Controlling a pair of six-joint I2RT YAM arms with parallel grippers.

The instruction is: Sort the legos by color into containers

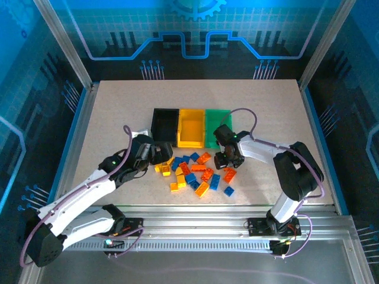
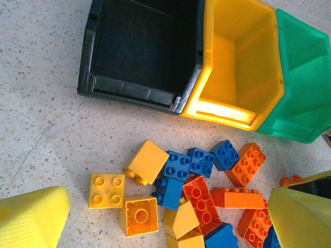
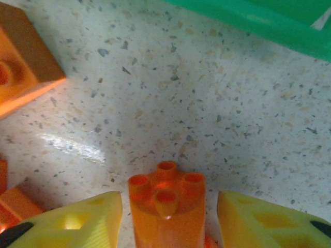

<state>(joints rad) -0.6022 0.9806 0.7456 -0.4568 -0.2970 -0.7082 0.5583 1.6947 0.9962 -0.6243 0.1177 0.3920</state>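
Right fingers [image 3: 77,222] straddle an orange brick [image 3: 166,206], studs facing the camera. There's a thin sliver of gap on each side, so I can't tell if they're actually clamped. Brick looks to be sitting on the table [image 3: 207,103], not lifted. Ahead of those fingers is bare table, then the green bin [image 3: 258,20] edge; a second brick [image 3: 26,57], also orange, sits off to their left. Left fingers [image 2: 31,217] are spread wide with nothing between them, hovering above the pile [image 2: 207,191]. Yellow bricks lie nearest one finger, blue and orange toward the other; black bin [image 2: 139,51] and yellow bin [image 2: 232,62] are just beyond. My read: picking one orange brick, sort barely begun, since black and yellow bins look empty. Next needs a firm pinch, a straight lift and a short carry. There's no orange bin, so which bin takes it is open. Right wrist gives the finger-to-brick gap; overhead hides that behind the wrist. Overhead gives bin order and both arms flanking the pile. Left wrist shows the black and yellow interiors bare.
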